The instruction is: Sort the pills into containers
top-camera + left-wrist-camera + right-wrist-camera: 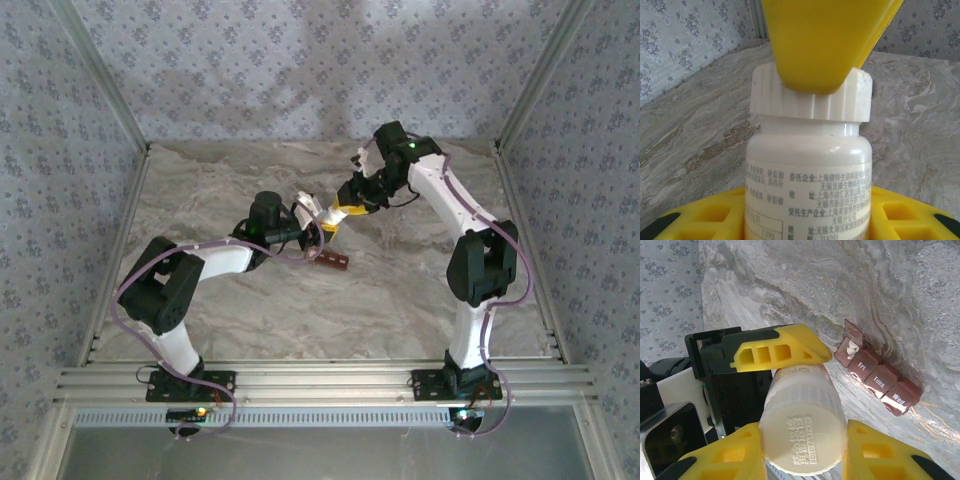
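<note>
1. Ribbed white cap (802,435) is sitting closest to the right wrist lens. The right jaws are gripping it from both sides, with a yellow finger (875,452) pressing against its rim.
2. Left jaws are clamping the bottle (807,185) around its printed body, seemingly holding it clear of the counter (300,320) between the two arms.
3. Containers (875,372) are lying on the counter just beyond the bottle as a dark red-brown strip. One end lid is standing open over white pills (852,346). The lids marked Fri, Tues and Wed are looking shut.
4. Unscrewing the cap is probably the step under way. The left jaws should be holding the body rigid while the right wrist is turning squarely about the bottle's own axis, without pulling before the thread is freeing.
5. Spilling is the risk, so the mouth should be pointing upward as the cap is coming loose.
</note>
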`<state>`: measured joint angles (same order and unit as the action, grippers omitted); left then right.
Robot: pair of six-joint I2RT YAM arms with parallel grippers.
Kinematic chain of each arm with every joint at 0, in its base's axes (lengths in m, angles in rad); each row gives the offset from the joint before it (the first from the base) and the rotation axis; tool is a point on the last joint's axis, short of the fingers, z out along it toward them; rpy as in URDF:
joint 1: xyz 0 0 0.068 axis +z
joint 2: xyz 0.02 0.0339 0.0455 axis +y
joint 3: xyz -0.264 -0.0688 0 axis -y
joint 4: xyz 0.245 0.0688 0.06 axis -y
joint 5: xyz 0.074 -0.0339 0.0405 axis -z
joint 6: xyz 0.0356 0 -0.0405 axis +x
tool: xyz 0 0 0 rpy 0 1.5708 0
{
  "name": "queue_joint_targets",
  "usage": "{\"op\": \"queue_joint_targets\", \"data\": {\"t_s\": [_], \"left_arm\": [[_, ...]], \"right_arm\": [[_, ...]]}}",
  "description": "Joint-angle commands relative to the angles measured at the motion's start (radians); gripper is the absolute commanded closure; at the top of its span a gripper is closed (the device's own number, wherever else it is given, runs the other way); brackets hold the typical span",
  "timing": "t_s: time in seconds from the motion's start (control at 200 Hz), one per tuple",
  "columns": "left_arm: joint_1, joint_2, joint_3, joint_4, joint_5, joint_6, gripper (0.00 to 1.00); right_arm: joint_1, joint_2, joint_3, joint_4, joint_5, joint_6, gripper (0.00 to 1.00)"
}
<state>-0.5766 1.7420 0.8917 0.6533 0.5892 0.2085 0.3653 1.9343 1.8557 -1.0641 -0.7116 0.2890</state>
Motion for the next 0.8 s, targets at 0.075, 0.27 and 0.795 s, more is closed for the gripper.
{"op": "queue_joint_targets", "data": {"t_s": [0.075, 0.27, 0.795], "left_arm": [[-0.041, -0.027, 0.044, 0.183, 0.049, -0.001, 1.00], [-0.041, -0.024, 0.039, 0.174, 0.044, 0.002, 1.00], [-0.041, -0.020, 0.020, 0.189, 0.040, -0.013, 1.00]], "right_arm": [[0.044, 0.031, 0.000, -0.013, -0.048, 0.034, 0.65], [0.034, 0.025, 0.017, -0.014, -0.049, 0.035, 0.54], [0.008, 0.009, 0.057, 0.004, -0.047, 0.059, 0.30]]}}
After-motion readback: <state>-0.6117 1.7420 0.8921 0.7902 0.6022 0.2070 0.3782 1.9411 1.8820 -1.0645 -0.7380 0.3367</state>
